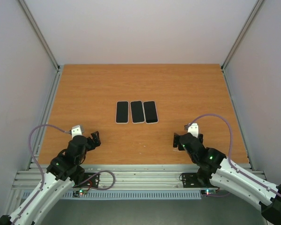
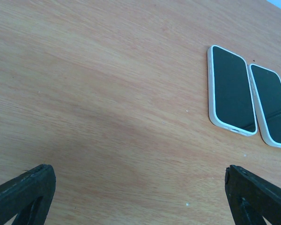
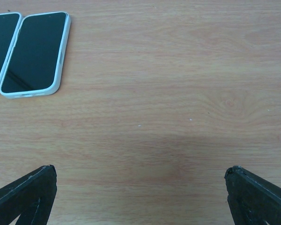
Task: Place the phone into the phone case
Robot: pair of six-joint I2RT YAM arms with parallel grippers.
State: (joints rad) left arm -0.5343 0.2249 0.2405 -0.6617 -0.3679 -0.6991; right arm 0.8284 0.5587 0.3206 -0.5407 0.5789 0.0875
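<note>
Wooden tabletop [image 1: 187,89] inside a white-walled cell, aluminium rails round the edges. Three dark slabs lie flat in a row at mid-table, long sides just beside each other, maybe touching: left phone [image 1: 122,112], middle phone [image 1: 137,111], right phone [image 1: 151,112]. Each shows a glossy black face inside a pale rim, so all three look like phones already seated in light cases; can't tell whether any is a bare phone or an empty case, and no separate phone or case shows anywhere. That fits either a finished job or a layout where one item is not what it seems, so no call on stage. Left gripper [image 1: 96,138] sits near the front-left of the table, jaws spread wide, nothing between them; its wrist view shows both fingertips [image 2: 23,190] at the frame corners with bare wood between. Right gripper [image 1: 176,140] mirrors it front-right, likewise spread and holding nothing. Both well apart from the row. Handling guess: thin, rigid, light-to-moderate weight, glass face slick and scratch-prone, lying flush so no gap under the edges. The pale rim looks rubbery and grippier; best hold is across the short width on the two long sides, but neighbours crowd those, so outer items' free edges are easier.
</note>
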